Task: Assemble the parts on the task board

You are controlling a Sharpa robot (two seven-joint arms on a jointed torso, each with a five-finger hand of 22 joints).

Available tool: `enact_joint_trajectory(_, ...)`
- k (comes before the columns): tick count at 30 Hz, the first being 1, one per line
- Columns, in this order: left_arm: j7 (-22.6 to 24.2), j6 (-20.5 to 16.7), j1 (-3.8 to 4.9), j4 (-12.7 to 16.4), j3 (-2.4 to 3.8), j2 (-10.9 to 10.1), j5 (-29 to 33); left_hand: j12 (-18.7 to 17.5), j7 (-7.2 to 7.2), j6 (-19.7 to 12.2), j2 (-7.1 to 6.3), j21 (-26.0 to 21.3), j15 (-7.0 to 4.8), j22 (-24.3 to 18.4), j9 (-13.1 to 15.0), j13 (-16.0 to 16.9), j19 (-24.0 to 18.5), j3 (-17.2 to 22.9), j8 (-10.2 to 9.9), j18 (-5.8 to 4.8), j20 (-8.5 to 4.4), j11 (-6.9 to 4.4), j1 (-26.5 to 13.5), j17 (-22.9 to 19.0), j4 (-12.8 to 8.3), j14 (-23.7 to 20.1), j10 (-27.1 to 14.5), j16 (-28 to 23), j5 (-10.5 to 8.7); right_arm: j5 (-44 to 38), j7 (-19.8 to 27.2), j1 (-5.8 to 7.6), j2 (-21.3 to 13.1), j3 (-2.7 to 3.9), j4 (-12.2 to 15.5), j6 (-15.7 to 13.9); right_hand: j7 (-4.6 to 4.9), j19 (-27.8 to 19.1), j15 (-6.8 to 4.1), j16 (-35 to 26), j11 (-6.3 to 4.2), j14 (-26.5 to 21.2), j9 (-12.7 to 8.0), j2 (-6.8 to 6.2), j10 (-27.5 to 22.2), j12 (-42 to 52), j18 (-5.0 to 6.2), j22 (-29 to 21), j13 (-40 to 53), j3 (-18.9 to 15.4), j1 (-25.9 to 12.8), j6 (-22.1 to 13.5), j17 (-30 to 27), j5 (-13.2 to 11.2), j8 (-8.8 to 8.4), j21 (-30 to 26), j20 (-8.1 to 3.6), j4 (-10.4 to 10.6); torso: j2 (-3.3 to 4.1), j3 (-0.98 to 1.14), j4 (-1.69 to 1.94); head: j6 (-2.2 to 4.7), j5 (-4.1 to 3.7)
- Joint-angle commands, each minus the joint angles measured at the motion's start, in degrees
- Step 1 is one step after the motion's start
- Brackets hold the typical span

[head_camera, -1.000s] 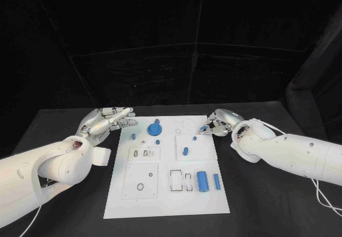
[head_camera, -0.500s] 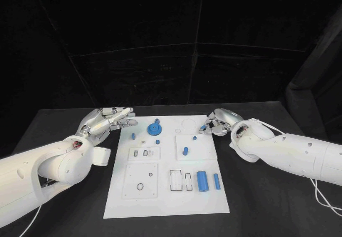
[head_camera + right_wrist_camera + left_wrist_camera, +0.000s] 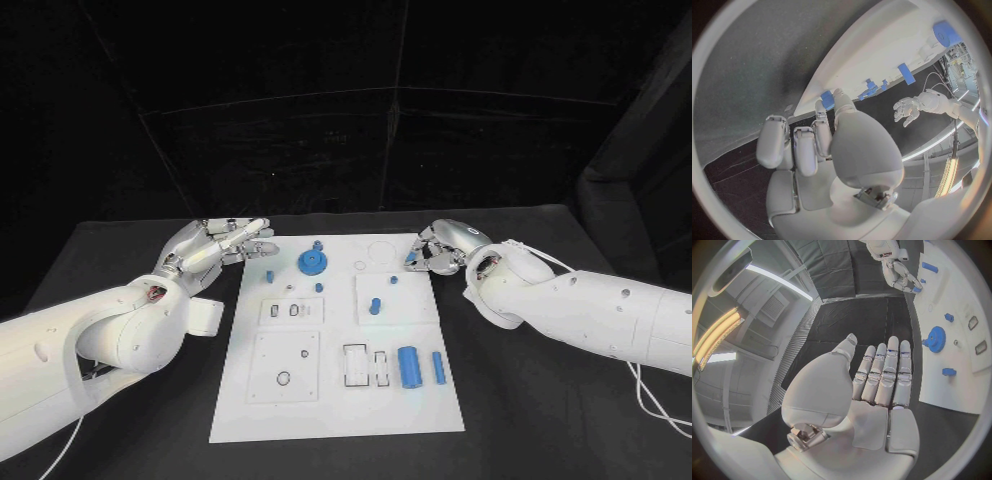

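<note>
The white task board (image 3: 335,410) lies in the middle of the black table. On it are a blue round gear (image 3: 312,263), several small blue pegs such as one at mid-board (image 3: 374,305), and two blue cylinders (image 3: 411,365) near the front right. My right hand (image 3: 443,248) hovers at the board's far right corner and pinches a small blue part (image 3: 414,258) between thumb and a finger; the right wrist view shows this part (image 3: 827,99) at the fingertips. My left hand (image 3: 216,246) is held beside the board's far left corner, fingers straight and holding nothing (image 3: 879,377).
Rectangular and round sockets (image 3: 355,365) mark the board's front half. Black table surrounds the board on all sides. The left wrist view shows the gear (image 3: 935,338) and the right hand (image 3: 901,274) across the board (image 3: 957,370).
My right hand still holds the small blue part at the board's edge. The left hand has not moved.
</note>
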Motion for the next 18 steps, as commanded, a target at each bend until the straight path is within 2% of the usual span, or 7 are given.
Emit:
enact_joint_trajectory(1,0.0,0.8,0.06,0.1,0.05,0.0,-0.2,-0.3,0.31,0.1,0.47,-0.3,-0.02,-0.1,-0.1,-0.1,0.5,-0.1,-0.4,0.88,-0.05,0.18,0.1,0.0,-0.5,0.3,0.1,-0.3,-0.31,-0.7,0.9,0.07,0.1,0.02,0.2,-1.2,0.07,0.0,-0.18,0.2,-0.13,4.6,-0.1,0.47,-0.2,-0.3,-0.85,0.1,1.4,1.4,1.3,-0.6,8.1,1.2,0.05,0.1,-0.36,-0.3,0.0,0.01,0.01,0.01,0.04)
enact_joint_trajectory(10,-0.2,0.9,0.06,0.0,0.05,0.0,-0.2,-0.5,0.51,-0.2,0.45,-0.5,0.04,-0.1,-0.1,-0.1,0.5,-0.2,-0.6,0.87,-0.02,0.33,0.0,0.0,-0.7,0.3,-0.2,-0.5,-0.32,-0.7,1.3,0.07,0.0,0.02,0.3,-1.5,0.38,0.0,-0.01,0.1,0.11,4.6,-0.6,-0.46,-0.3,-0.5,-0.85,0.1,1.4,5.6,1.0,-1.3,8.1,3.4,-0.36,0.0,-0.21,-0.9,0.0,0.01,-0.01,-0.03,0.01)
enact_joint_trajectory(18,-0.4,1.0,0.06,0.0,0.04,0.0,-0.2,-0.7,0.58,-0.3,0.45,-0.5,0.08,-0.1,-0.1,-0.1,0.5,-0.2,-0.6,0.86,0.0,0.4,-0.1,0.0,-0.7,0.3,-0.3,-0.5,-0.32,-0.6,2.6,0.07,-0.2,0.03,1.3,-3.1,0.71,0.4,0.25,0.1,0.32,4.6,-1.1,-2.72,-0.2,-0.4,-0.96,0.9,1.7,12.4,-1.9,-1.4,8.2,5.1,-0.7,0.3,0.07,-0.6,0.0,0.03,-0.02,-0.07,0.0)
